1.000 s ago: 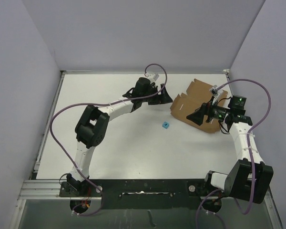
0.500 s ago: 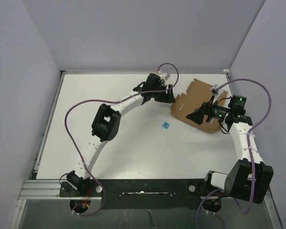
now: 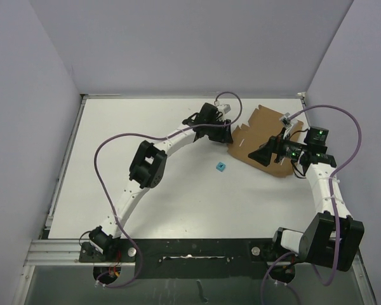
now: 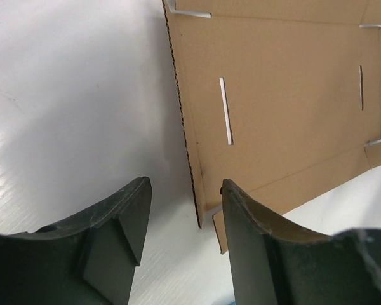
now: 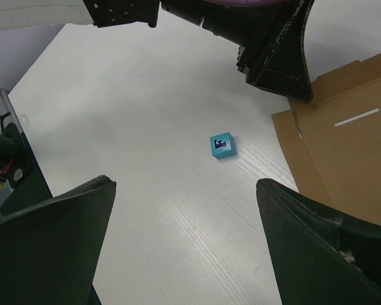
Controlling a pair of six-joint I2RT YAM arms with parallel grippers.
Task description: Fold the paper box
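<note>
Table (image 3: 114,121): white surface enclosed by pale walls, with both arm bases at its near edge.
Paper box (image 3: 251,136): flat, unfolded sheet of brown die-cut cardboard lying on the far right part of the table. The left wrist view shows narrow slits and crease lines on the paper box (image 4: 279,95).
Left gripper (image 3: 223,130): reaches across the table to the sheet's left edge. In the left wrist view the left gripper (image 4: 184,190) has its jaws partly spread. One finger is over bare table and the other over the cardboard, with the corrugated edge running between them. No pinch is visible.
Right gripper (image 3: 254,154): sits above the near right part of the sheet and points left. The right wrist view shows the right gripper (image 5: 184,187) with its jaws spread wide and nothing between them.
Blue cube (image 3: 221,166): small cube resting on the table near the sheet's near-left corner, apart from both grippers. It appears in the right wrist view as the blue cube (image 5: 223,145).
Cables (image 3: 114,143): purple, looping along each arm.
</note>
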